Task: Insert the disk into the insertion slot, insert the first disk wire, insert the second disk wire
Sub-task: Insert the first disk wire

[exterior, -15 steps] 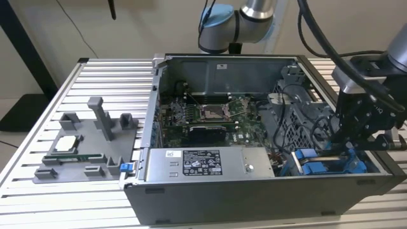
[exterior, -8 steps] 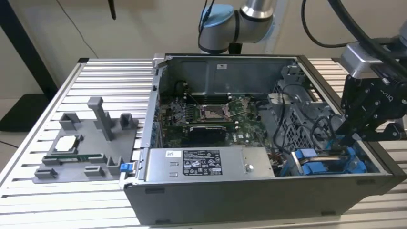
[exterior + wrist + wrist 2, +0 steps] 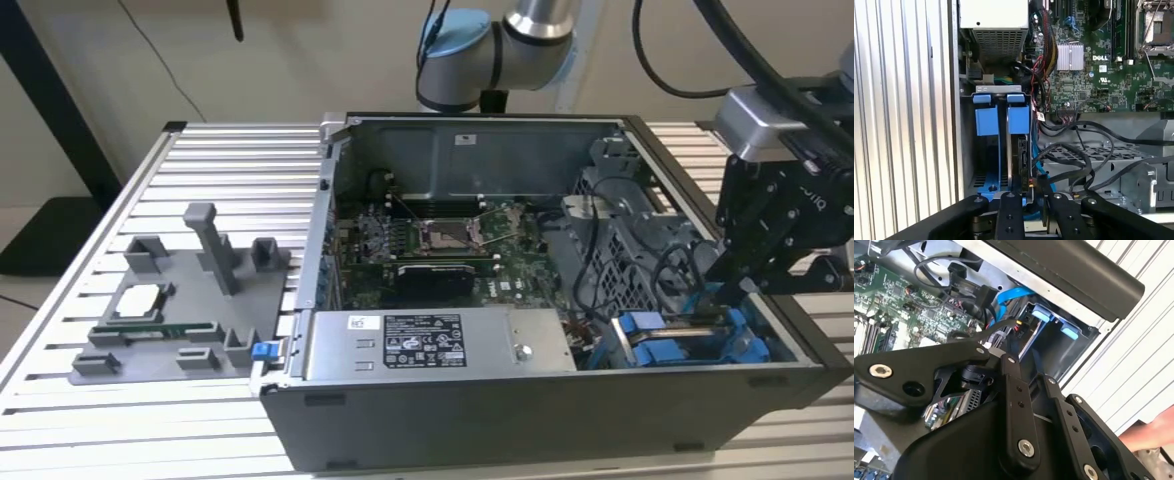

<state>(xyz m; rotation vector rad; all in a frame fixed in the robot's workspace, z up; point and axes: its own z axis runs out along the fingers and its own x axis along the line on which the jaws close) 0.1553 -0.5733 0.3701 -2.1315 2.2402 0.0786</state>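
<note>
- Disk (image 3: 1020, 150) stands on edge inside the insertion slot (image 3: 1004, 89), with its blue carrier (image 3: 1018, 117) up against the slot's rim, so it looks seated. In the exterior view that bay lies at about four o'clock of the computer case (image 3: 534, 410).
- Snagging is the likeliest trouble. Loose black wires (image 3: 1074, 157) loop just beside the disk and a thin blue cable (image 3: 999, 150) runs alongside it. In so tight a bay, the links of the hand (image 3: 737, 282) could catch or pinch either one.
- A wire end pressed in tilted would probably jam or bend its contacts. A push off-line might also nudge the carrier out of place.
- At about three o'clock in the exterior view, the hand hangs low over the slot, near the disk's end.
- The hand is apart, not clamped. A small dark plug (image 3: 1031, 186) sits close to it, but it is merely near, not held.
</note>
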